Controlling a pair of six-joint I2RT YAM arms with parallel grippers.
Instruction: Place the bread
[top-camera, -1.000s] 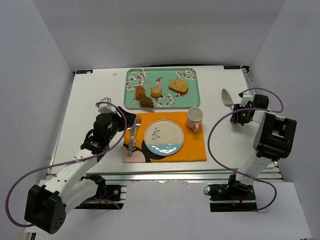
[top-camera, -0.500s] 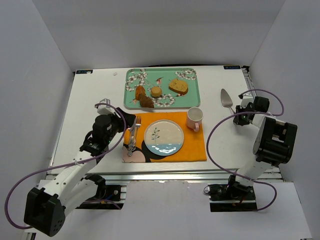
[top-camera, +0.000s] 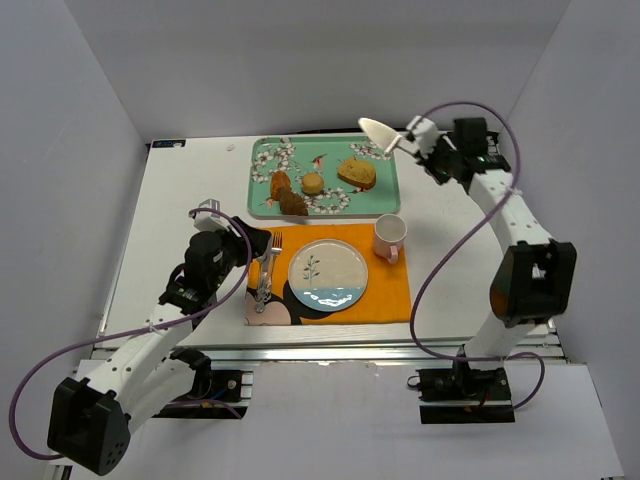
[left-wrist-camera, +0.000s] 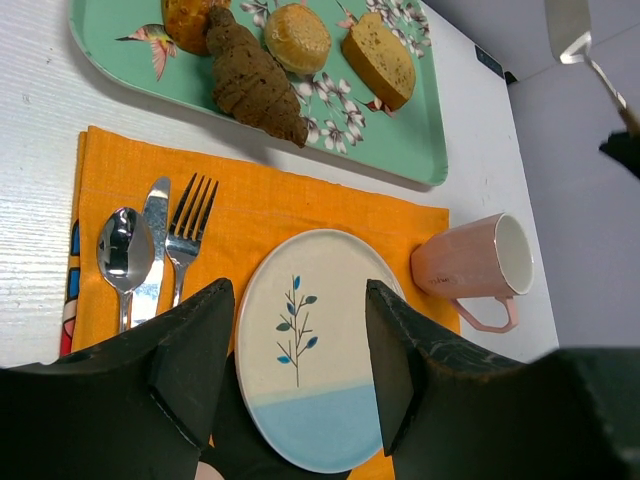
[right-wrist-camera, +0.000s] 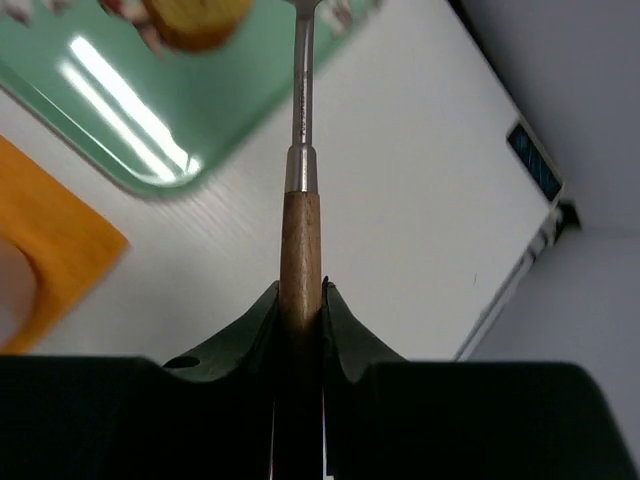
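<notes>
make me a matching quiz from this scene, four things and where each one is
1 bread
2 plate
3 spatula
4 mug

a held in the air by the right gripper
b middle of the orange mat
c on the green tray
d pink, at the mat's far right corner

Pairs: 1-c, 2-b, 3-a, 4-d

A mint-green floral tray (top-camera: 386, 196) lies beyond an orange cloth placemat (top-camera: 390, 292) bearing a round pale ceramic plate (top-camera: 328, 273) and steel fork (left-wrist-camera: 188, 238), a pink mug (top-camera: 389, 234) at its corner.
</notes>
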